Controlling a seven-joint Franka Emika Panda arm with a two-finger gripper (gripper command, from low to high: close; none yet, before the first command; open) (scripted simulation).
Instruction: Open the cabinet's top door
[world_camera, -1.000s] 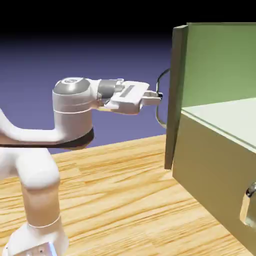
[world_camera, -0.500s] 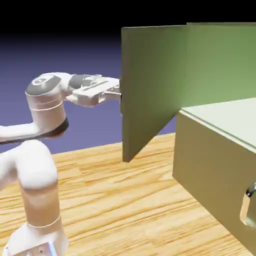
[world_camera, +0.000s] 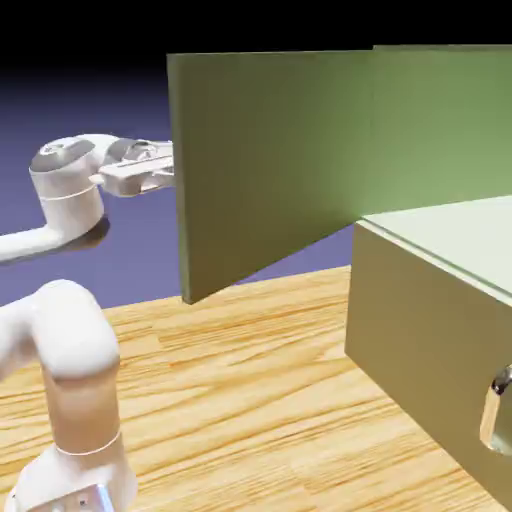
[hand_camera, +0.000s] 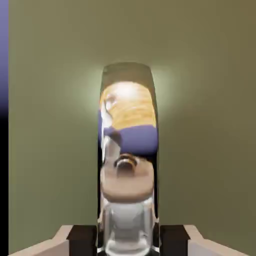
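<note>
Door in both views, hand closer

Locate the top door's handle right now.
In the hand view, the handle runs down the middle against the top door, its lower end between the gripper's fingertips.

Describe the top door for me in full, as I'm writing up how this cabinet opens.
The top door is a flat, upright olive-green panel, plain and thin-edged, swung wide open above the wooden table. Its inner face shows in the exterior view, with the gripper behind it. On its outer face, the hand view shows a shiny, mirror-like silver handle between the gripper's fingertips, which are shut on it.
</note>
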